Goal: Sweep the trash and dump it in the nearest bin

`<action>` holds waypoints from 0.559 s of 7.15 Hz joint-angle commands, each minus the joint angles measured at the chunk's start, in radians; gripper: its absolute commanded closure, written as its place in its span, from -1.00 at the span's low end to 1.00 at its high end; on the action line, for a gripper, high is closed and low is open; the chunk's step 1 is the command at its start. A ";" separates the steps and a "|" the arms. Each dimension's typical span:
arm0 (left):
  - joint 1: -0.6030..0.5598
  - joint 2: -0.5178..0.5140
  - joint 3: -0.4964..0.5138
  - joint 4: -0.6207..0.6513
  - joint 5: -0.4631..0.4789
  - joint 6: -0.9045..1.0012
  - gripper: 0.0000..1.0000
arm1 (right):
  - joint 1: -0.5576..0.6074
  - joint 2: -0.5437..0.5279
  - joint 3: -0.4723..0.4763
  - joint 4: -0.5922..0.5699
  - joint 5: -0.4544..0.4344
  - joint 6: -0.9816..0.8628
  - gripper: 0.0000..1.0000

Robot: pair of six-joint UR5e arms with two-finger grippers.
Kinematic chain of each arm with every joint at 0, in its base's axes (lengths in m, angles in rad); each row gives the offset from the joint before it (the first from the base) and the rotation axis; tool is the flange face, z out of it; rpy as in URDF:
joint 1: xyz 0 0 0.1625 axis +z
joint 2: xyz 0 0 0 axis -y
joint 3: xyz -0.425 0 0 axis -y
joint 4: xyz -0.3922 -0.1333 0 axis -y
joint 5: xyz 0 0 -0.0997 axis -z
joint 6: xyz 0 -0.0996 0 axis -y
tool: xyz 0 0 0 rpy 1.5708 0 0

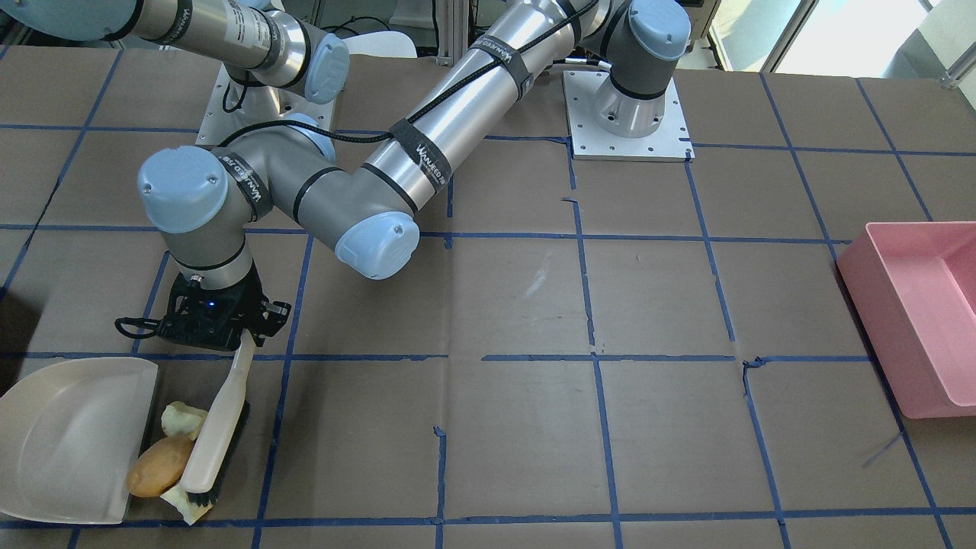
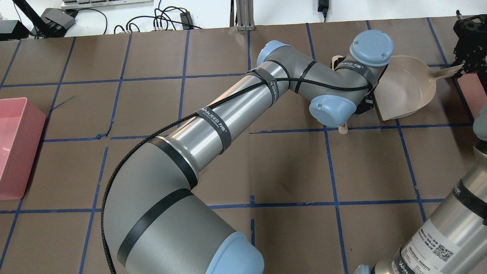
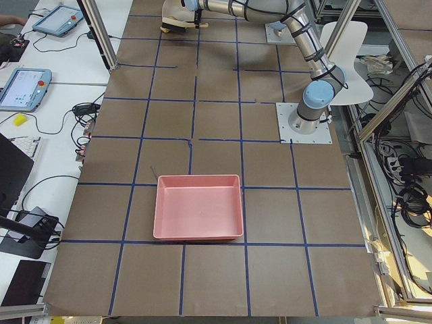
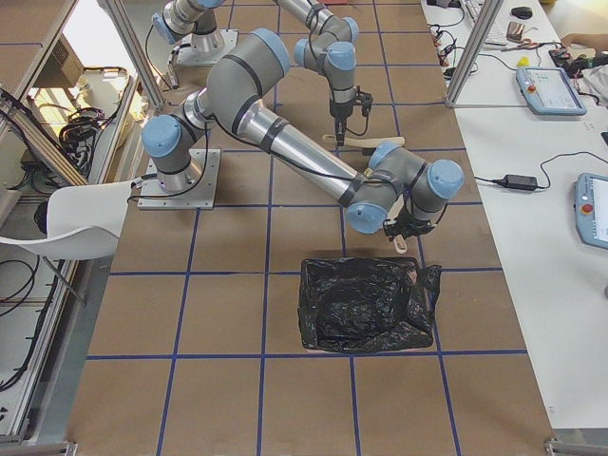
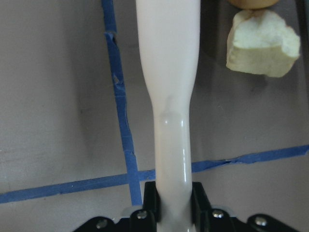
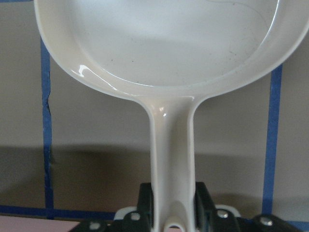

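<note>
The trash lies in the front-facing view: a tan potato-like lump and two pale spongy chunks. They sit between the mouth of a cream dustpan and a cream brush. My left gripper reaches across the table and is shut on the brush handle; one chunk shows beside it. My right gripper is shut on the dustpan handle. The dustpan is tilted, its mouth on the table and its handle raised. The left wrist hides the trash in the overhead view.
A pink bin stands at the far end of the table on my left side; it also shows in the overhead view. A bin lined with a black bag stands close to the dustpan end. Blue tape lines grid the brown table.
</note>
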 commanded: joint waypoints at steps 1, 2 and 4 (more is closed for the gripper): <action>0.006 0.021 -0.014 -0.006 0.001 0.020 0.99 | 0.000 0.002 0.002 0.000 0.000 0.004 1.00; 0.018 0.000 -0.008 -0.001 0.002 0.043 0.99 | 0.000 0.002 0.002 0.000 0.000 0.004 1.00; 0.035 -0.023 0.006 0.006 -0.001 0.060 0.98 | 0.003 0.002 0.000 0.005 -0.005 0.004 1.00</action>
